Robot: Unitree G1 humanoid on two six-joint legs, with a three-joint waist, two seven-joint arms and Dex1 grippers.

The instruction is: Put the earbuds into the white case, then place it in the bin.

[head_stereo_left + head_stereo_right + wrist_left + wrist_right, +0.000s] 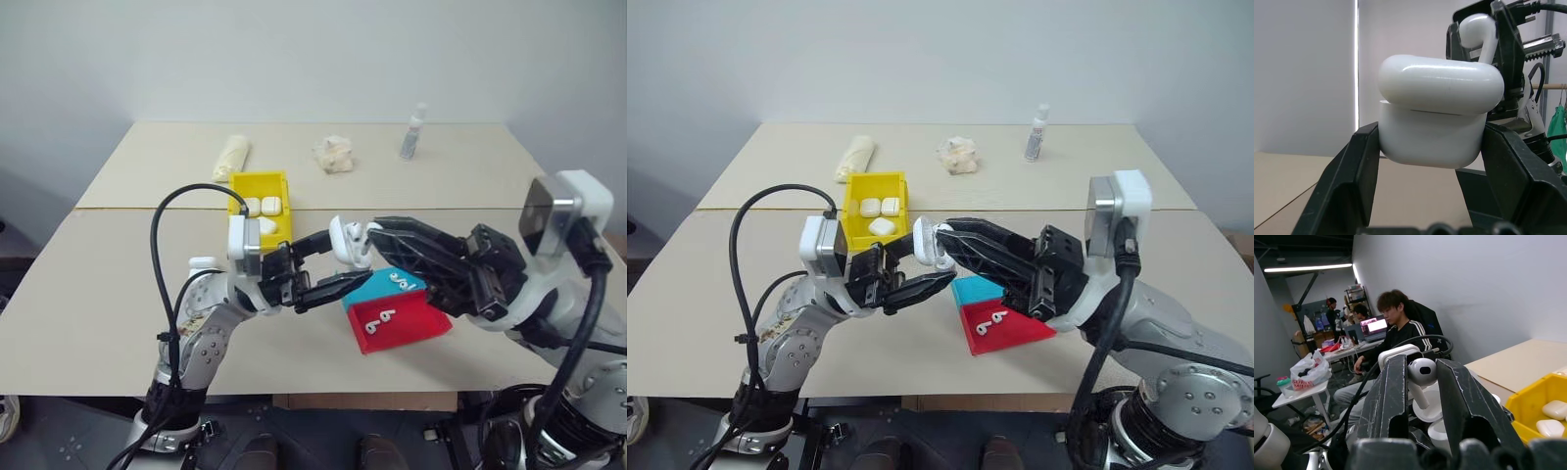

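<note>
My left gripper (1425, 142) is clamped on the small glossy white rounded plastic earbud case (1437, 115), held above the table in front of the bright yellow rectangular plastic bin (263, 206). My right gripper (1422, 377) pinches a tiny glossy white earbud (1421, 372) just beside that case (its lid is tipped wide open in the left wrist view). Both pieces look light, hard and slippery, so I'd keep squeezing the case's flat sides and the bud's head.
</note>
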